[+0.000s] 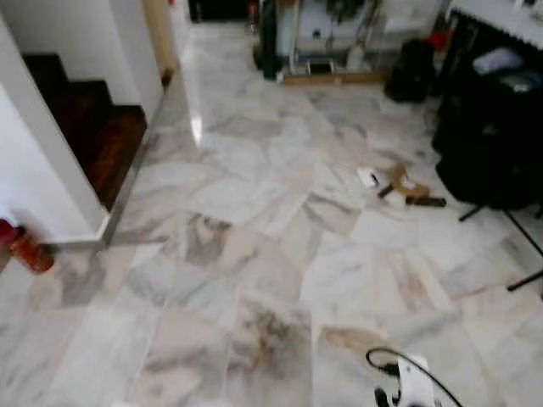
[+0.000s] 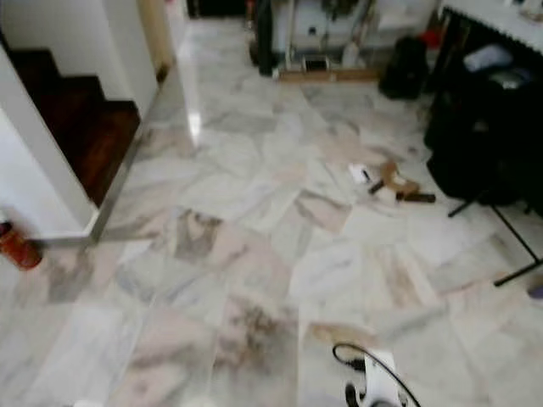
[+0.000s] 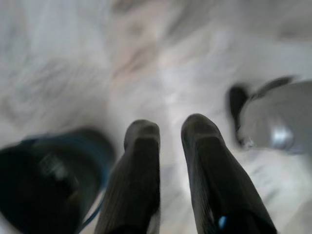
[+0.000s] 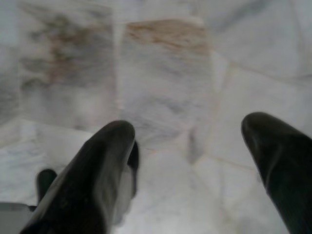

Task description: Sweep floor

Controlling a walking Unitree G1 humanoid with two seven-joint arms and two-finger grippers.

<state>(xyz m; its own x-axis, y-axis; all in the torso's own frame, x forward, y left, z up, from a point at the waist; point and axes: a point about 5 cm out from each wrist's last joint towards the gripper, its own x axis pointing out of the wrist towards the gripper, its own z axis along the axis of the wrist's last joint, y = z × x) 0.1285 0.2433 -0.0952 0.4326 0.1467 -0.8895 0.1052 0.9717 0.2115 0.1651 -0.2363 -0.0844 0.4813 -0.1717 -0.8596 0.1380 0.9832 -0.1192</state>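
A marble tile floor (image 1: 254,254) spreads out ahead. Litter lies on it at the right middle: a small white piece (image 1: 367,176), torn brown cardboard (image 1: 405,183) and a short dark stick (image 1: 426,202). My left gripper (image 3: 170,129) hangs over pale floor, its fingers nearly together with nothing between them; that view is blurred. My right gripper (image 4: 190,126) stands open above bare tiles, holding nothing.
A dark wooden staircase (image 1: 93,127) behind a white wall (image 1: 42,170) is on the left, with a red object (image 1: 25,248) at its foot. Black bags (image 1: 488,136) and thin stand legs (image 1: 517,229) crowd the right. Clutter (image 1: 331,51) lines the far end. A white part with a black cable (image 1: 411,381) is at the bottom.
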